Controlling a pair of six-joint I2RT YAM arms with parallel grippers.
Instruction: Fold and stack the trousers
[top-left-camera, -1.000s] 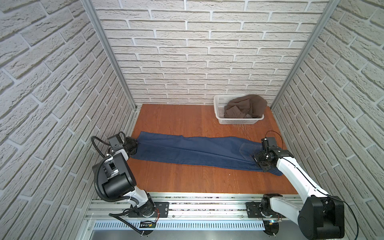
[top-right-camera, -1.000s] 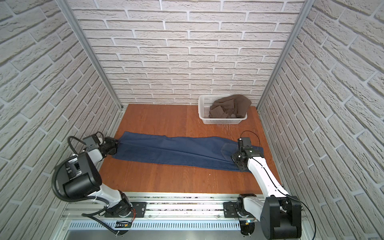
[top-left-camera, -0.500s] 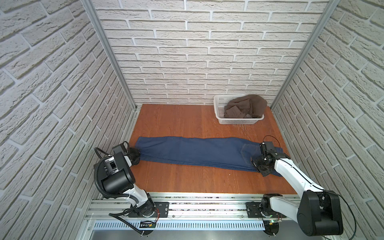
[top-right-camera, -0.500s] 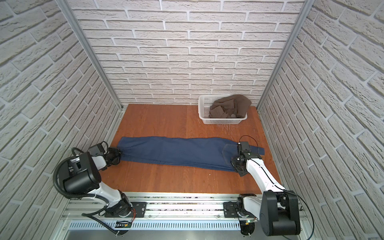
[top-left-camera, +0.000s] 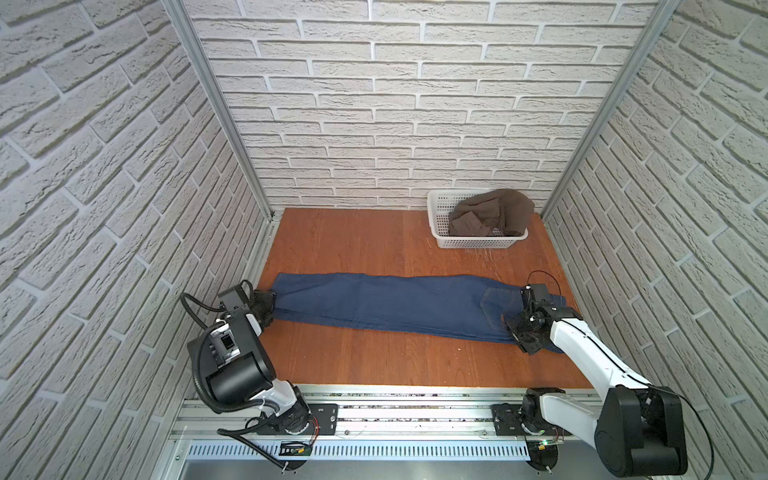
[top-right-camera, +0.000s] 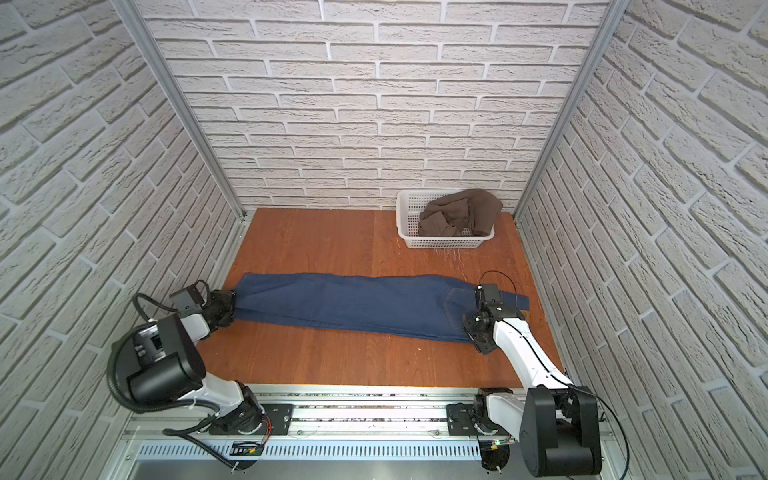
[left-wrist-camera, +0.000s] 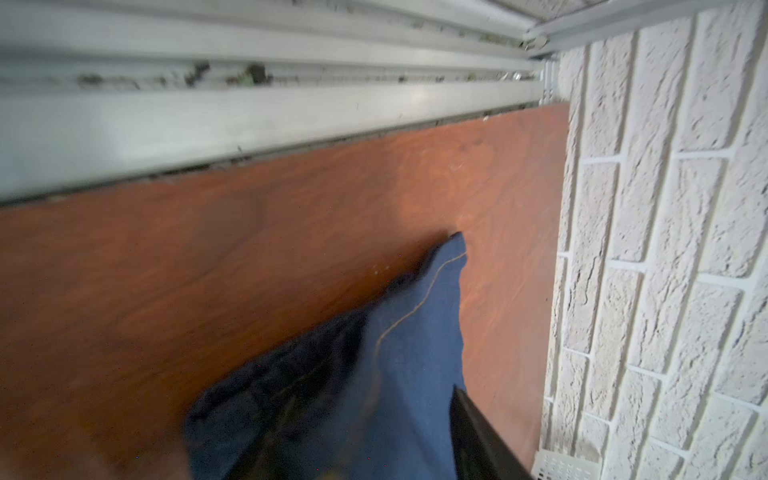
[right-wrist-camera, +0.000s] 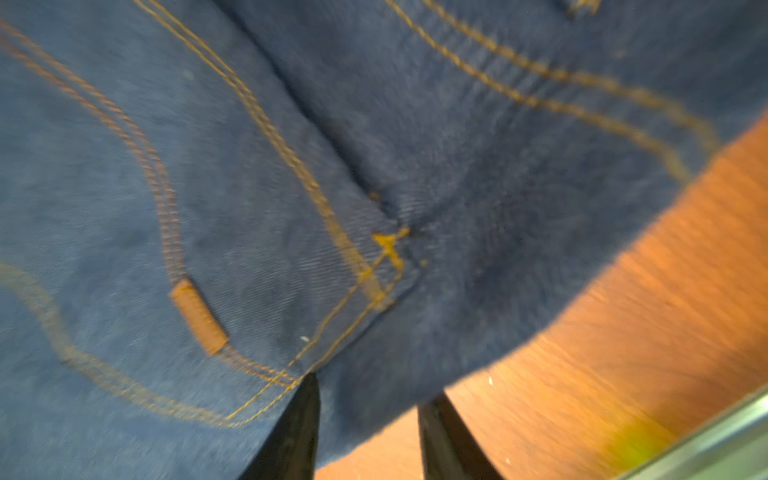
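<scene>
A white perforated plastic basket (top-left-camera: 478, 242) stands at the upper right of the reddish-brown wooden tabletop (top-left-camera: 353, 245), near the back wall, in both top views. A crumpled brown garment (top-left-camera: 494, 216) fills it and drapes over its right rim. White brick-pattern walls (top-left-camera: 395, 104) enclose three sides. An aluminium rail (top-left-camera: 395, 411) spans the bottom.

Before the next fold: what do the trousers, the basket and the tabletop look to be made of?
The trousers: dark blue denim, matte, twill weave and tan-orange stitching clear in the right wrist view. The basket: likely white plastic, moulded mesh walls. The tabletop: reddish-brown wood or wood-look laminate, smooth; grain lines show, but which it is I cannot tell.
</scene>
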